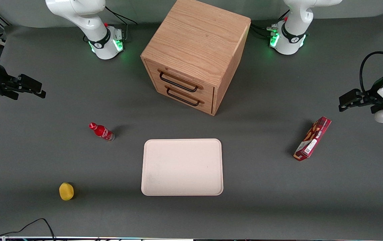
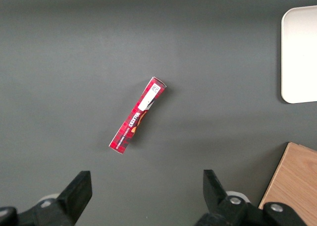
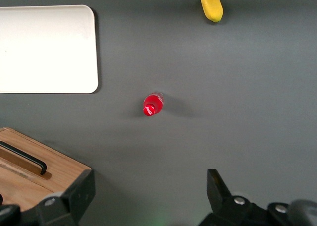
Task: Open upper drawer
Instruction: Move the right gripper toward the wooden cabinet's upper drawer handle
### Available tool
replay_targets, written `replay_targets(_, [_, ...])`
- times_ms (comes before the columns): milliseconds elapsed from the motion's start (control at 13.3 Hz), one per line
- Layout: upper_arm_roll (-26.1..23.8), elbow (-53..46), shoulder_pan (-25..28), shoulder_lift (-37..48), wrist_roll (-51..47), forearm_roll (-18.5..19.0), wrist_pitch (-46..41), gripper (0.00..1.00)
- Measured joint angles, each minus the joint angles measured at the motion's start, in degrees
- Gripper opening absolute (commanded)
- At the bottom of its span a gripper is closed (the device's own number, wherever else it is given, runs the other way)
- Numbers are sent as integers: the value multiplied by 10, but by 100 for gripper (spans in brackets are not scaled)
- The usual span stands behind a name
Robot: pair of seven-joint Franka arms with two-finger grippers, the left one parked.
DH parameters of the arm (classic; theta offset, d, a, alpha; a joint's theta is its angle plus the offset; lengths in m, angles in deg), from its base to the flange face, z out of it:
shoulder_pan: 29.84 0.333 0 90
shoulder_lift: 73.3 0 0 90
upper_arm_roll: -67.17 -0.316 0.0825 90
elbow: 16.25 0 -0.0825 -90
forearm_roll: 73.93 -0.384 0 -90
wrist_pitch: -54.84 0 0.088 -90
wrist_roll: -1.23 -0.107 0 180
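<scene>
The oak cube cabinet (image 1: pixel 196 40) stands in the middle of the table, farther from the front camera than the tray. Its upper drawer (image 1: pixel 179 77) is shut, and its wide black bar handle (image 1: pixel 178 82) lies just above the identical lower drawer's handle (image 1: pixel 183 97). My right gripper (image 1: pixel 39 88) is open and empty. It hovers over the table well off toward the working arm's end, apart from the cabinet. In the right wrist view the gripper (image 3: pixel 148 186) has its fingers spread over bare table, with a corner of the cabinet (image 3: pixel 54 174) and one black handle (image 3: pixel 25 159) beside it.
A small red bottle (image 1: pixel 101 131) lies between the gripper and the tray, also in the right wrist view (image 3: pixel 152 105). A yellow fruit (image 1: pixel 66 191) lies nearer the front camera. A white tray (image 1: pixel 182 166) sits in front of the cabinet. A red box (image 1: pixel 313 138) lies toward the parked arm's end.
</scene>
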Motion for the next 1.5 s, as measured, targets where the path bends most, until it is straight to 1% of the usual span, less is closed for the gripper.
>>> replay_targets(451, [-7, 0, 0, 0, 0, 1, 0, 100])
replay_targets(526, [-10, 0, 0, 0, 0, -4, 0, 100])
replay_targets(601, [-12, 0, 0, -1, 0, -19, 0, 100])
replay_targets(827, [-20, -2, 2, -9, -7, -86, 0, 100])
replay_targets(977, [-46, -6, 22, -21, -19, -98, 0, 100])
replay_targets(1353, [-116, -7, 64, -64, -23, -101, 2, 100])
replay_targets(1503, [-130, -8, 76, -78, 3, -106, 2, 100])
